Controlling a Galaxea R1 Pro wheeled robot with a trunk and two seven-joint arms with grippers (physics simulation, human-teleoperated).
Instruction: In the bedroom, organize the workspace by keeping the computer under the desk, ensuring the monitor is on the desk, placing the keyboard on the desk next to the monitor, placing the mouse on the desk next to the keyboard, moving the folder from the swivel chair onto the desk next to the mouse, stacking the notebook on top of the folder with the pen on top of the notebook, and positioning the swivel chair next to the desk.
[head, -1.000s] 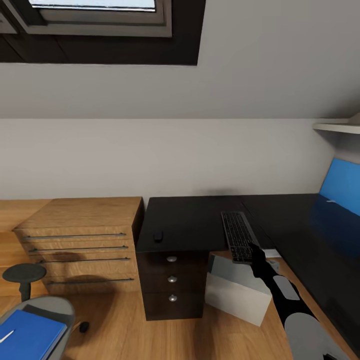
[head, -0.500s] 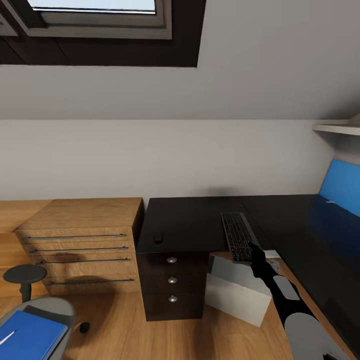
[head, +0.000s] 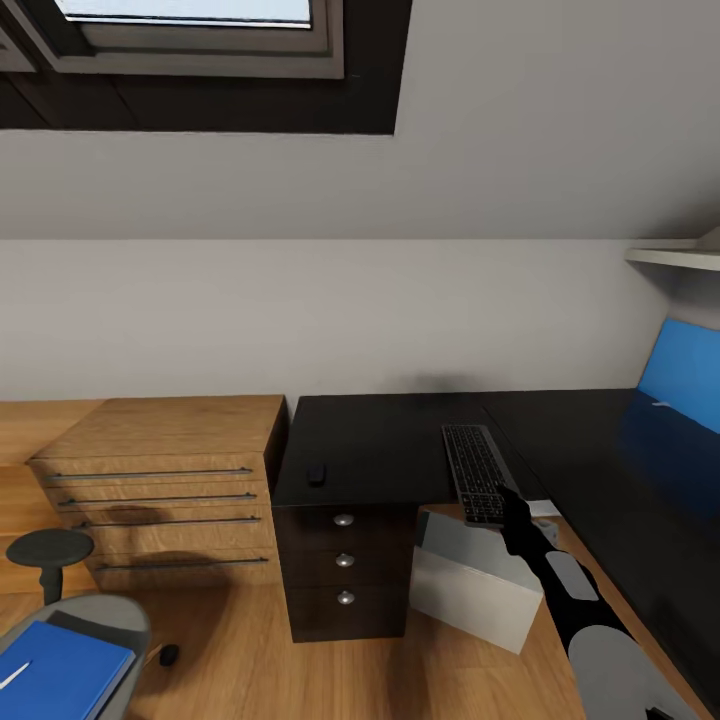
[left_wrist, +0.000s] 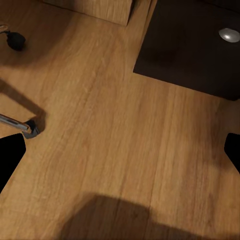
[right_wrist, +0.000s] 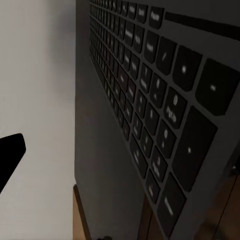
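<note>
At about eight o'clock in the head view the swivel chair (head: 95, 625) carries the folder (head: 55, 668) with the pen (head: 14, 674) lying on it, all waiting for a later step. The left gripper (left_wrist: 120, 150) hangs over bare floor with its jaws spread wide and nothing between them. At the centre, the mouse (head: 316, 472) sits on the bench (head: 385, 445) above the drawers. Toward four o'clock the keyboard (head: 477, 486) overhangs the bench's front edge, above the computer (head: 475, 585). The right gripper (head: 505, 503) reaches its near end; whether its jaws grip the keyboard cannot be told. Done well, this step would slide the keyboard fully onto the bench, keeping it flat.
</note>
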